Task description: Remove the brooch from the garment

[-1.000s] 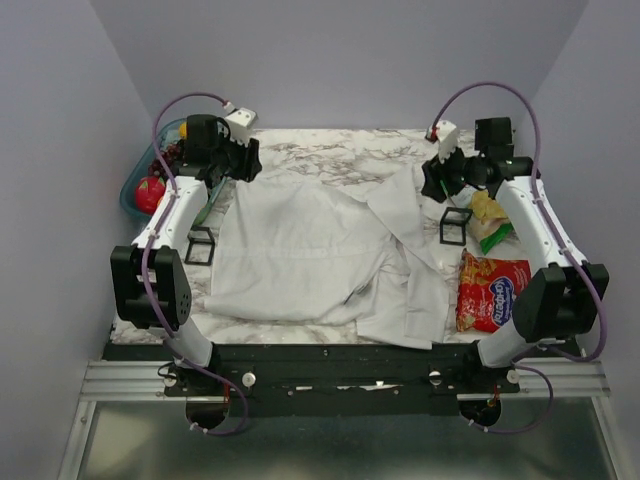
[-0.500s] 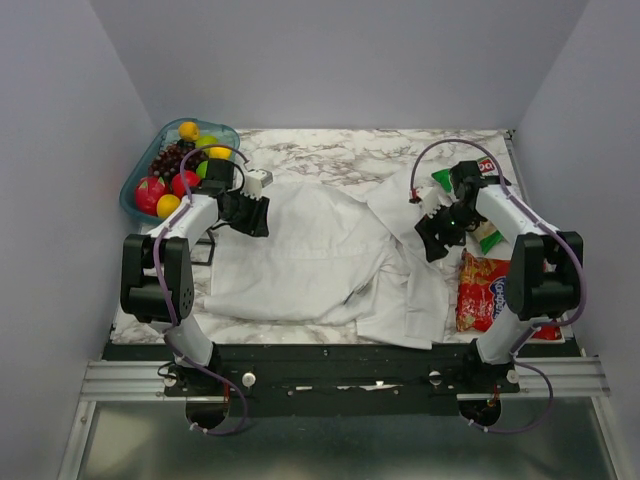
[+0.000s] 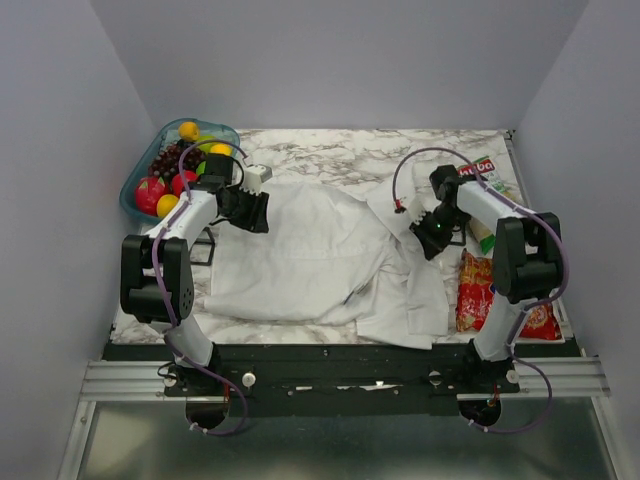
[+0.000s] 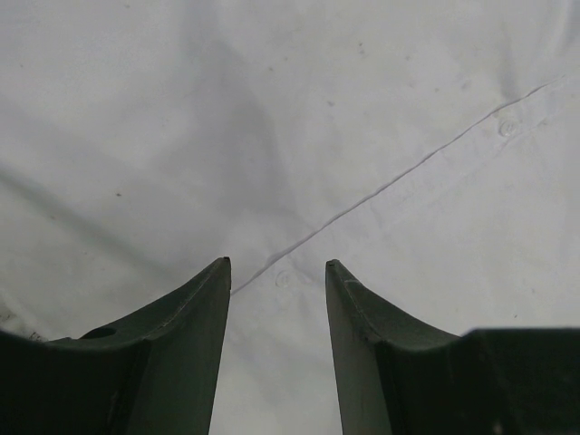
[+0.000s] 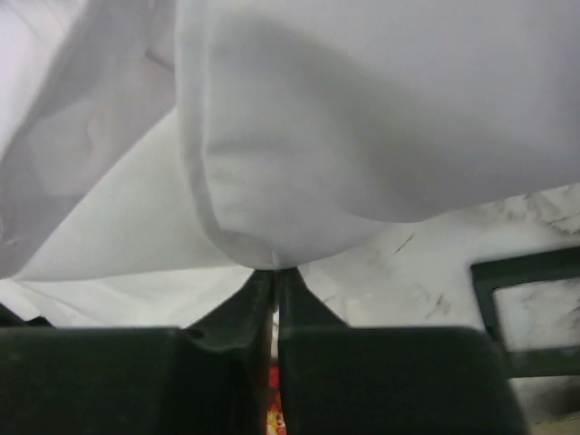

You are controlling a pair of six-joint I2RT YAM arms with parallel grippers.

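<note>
The garment [image 3: 310,250], a white wrinkled shirt, lies spread over the middle of the marble table. My left gripper [image 3: 252,212] hovers over its upper left part. In the left wrist view this gripper [image 4: 276,265] stands open just above the button placket of the garment [image 4: 317,109], with nothing between its fingers. My right gripper [image 3: 430,240] is at the shirt's right side. In the right wrist view this gripper [image 5: 275,269] is shut, its tips pinching the lower edge of a hanging fold of the garment [image 5: 317,136]. The brooch shows partly on the shirt's lower middle.
A teal bowl [image 3: 128,195] of fruit stands at the back left. A red snack bag [image 3: 480,290] and a green packet [image 3: 483,235] lie right of the shirt. A black square frame [image 5: 535,272] rests on the marble near my right gripper; another frame [image 3: 200,248] lies by the left arm.
My right gripper has come down and toward the table's front onto the shirt's right side and shut on a fold of cloth. My left gripper came down over the shirt and has since held almost still.
</note>
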